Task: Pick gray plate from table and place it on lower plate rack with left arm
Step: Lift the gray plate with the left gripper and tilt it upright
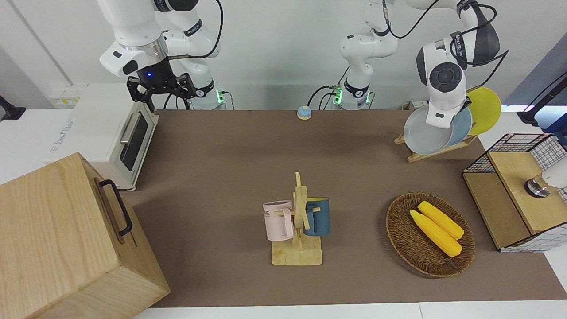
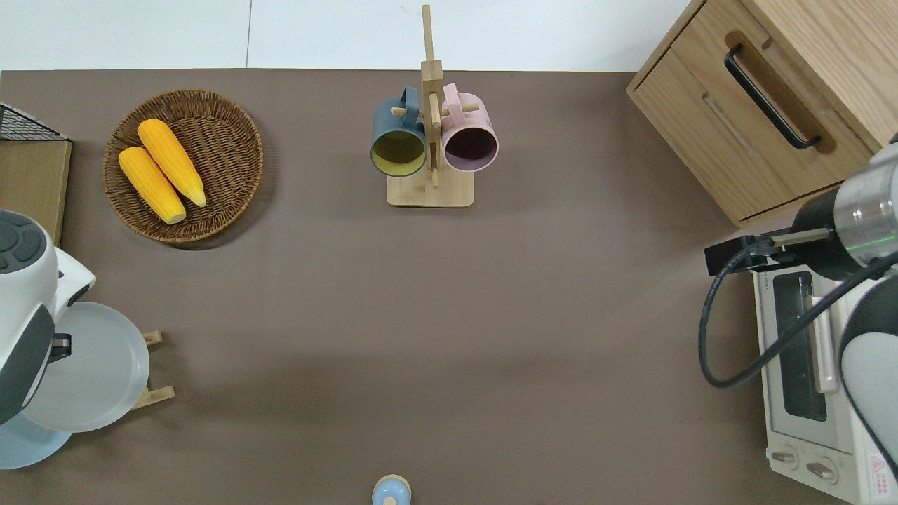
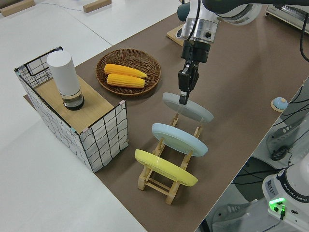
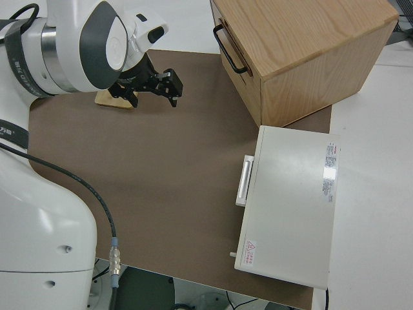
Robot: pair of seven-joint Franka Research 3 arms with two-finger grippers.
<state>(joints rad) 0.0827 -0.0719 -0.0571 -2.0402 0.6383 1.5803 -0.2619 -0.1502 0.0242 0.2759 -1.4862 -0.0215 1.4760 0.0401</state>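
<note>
While the left tool (image 3: 184,99) pinches its rim, the gray plate (image 3: 188,107) leans over the rack's (image 3: 166,186) lowest slot, beside the blue plate (image 3: 179,139).

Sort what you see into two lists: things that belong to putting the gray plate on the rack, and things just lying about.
Belonging to the job: gray plate, lower plate rack, left gripper.

Lying about: blue plate, yellow plate, corn basket, mug stand, toaster oven, wooden cabinet.

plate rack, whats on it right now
Three plates stand in the plate rack: the yellow plate, the light blue plate and the gray plate, gripped at its rim by the left pincer. The plates cover most of the slots.
</note>
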